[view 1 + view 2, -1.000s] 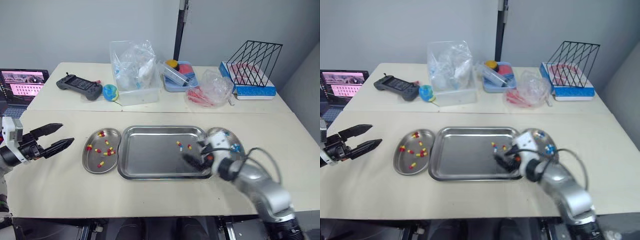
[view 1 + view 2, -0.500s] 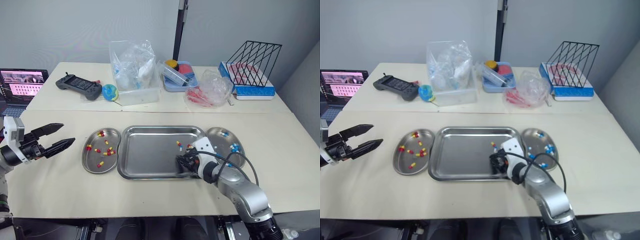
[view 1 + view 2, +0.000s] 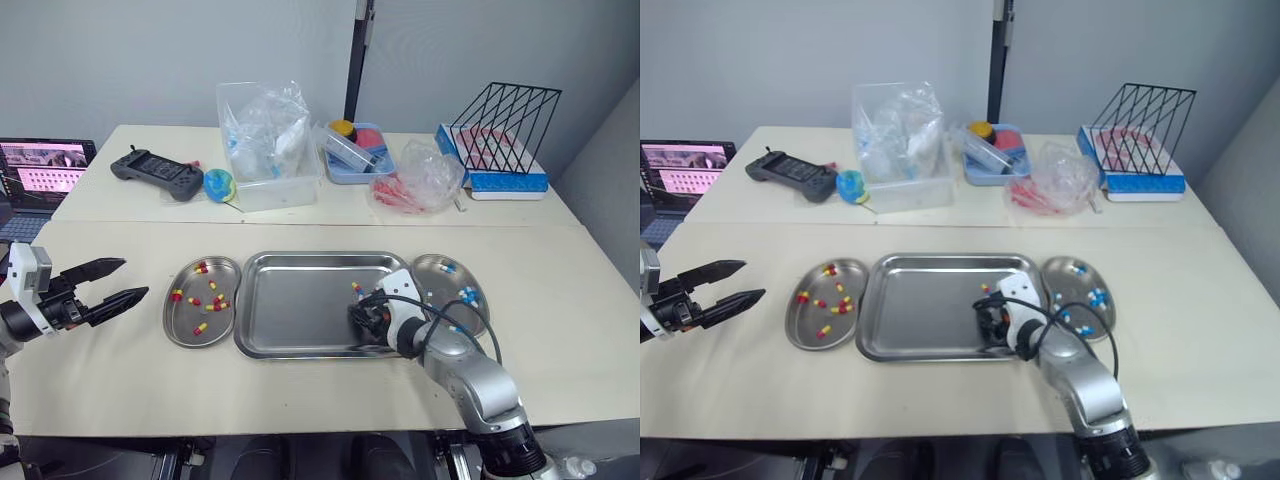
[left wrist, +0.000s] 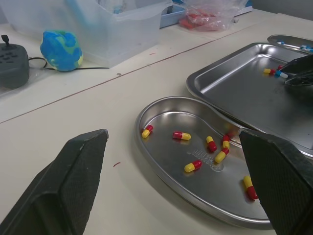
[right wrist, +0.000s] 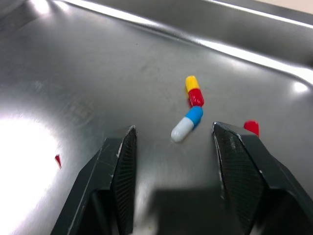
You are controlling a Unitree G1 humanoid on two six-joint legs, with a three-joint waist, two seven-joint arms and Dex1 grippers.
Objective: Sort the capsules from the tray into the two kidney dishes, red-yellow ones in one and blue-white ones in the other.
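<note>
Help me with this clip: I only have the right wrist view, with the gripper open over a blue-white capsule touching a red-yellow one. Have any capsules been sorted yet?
Observer: Yes. The left kidney dish holds several red-yellow capsules and nothing blue.
Operator: And the other dish?
Observer: The right kidney dish holds blue-white capsules.
Operator: Where is the left gripper?
Observer: The left gripper hangs open above the table, on the far side of the left kidney dish from the tray, holding nothing.
</note>
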